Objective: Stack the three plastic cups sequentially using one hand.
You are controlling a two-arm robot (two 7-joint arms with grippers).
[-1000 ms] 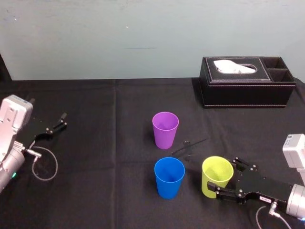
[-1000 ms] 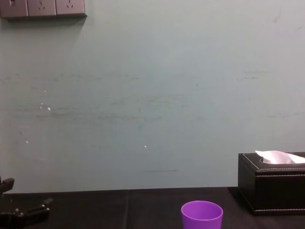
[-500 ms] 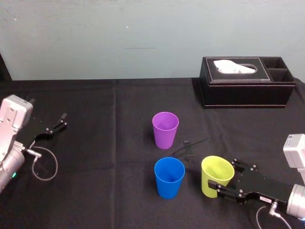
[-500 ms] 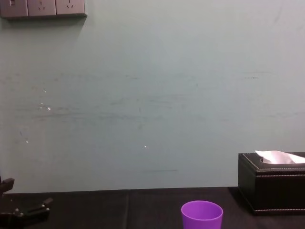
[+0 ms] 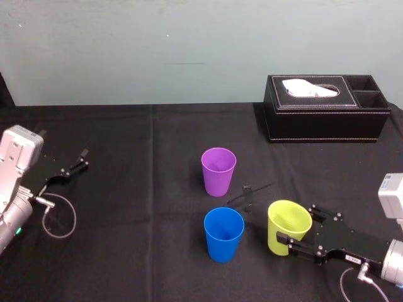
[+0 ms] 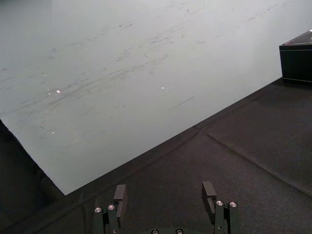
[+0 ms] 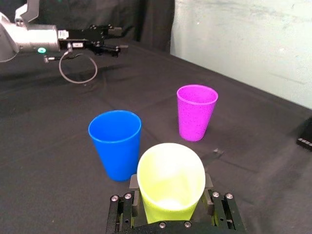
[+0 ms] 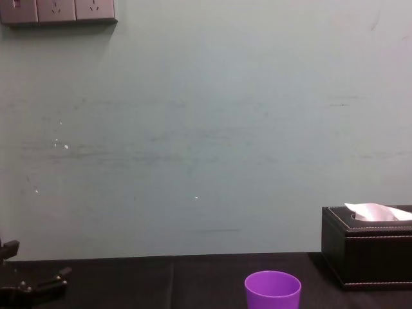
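The right gripper [image 5: 295, 224] reaches in low from the near right corner of the black-clothed table [image 5: 126, 201], lying almost level with its fingers pointing toward the middle. Its jaws are clamped on the yellow-green cup [image 7: 170, 181], one finger on each side of the wall below the rim. The cup is empty and leans a little off upright. Its base is partly hidden behind the fingers, so it may be just clear of the cloth, but I cannot be sure. The arm behind the gripper is cut off at the edge of the head view.

Just to the left stands the blue cup [image 5: 223, 234], upright, empty and apart from the yellow-green one. Behind the blue cup, a short gap away, stands the purple cup [image 5: 218, 171], also upright and empty. A small dark object [image 5: 247, 189] lies on the cloth between the purple and yellow-green cups, too small to identify.

The left gripper [image 5: 84, 158] rests at the far left, well apart from the cups, its jaws spread with nothing between them.

At the far right, by the wall, sits the black tissue box [image 5: 324, 119], a white tissue poking from its slot, with two open compartments at its right end.
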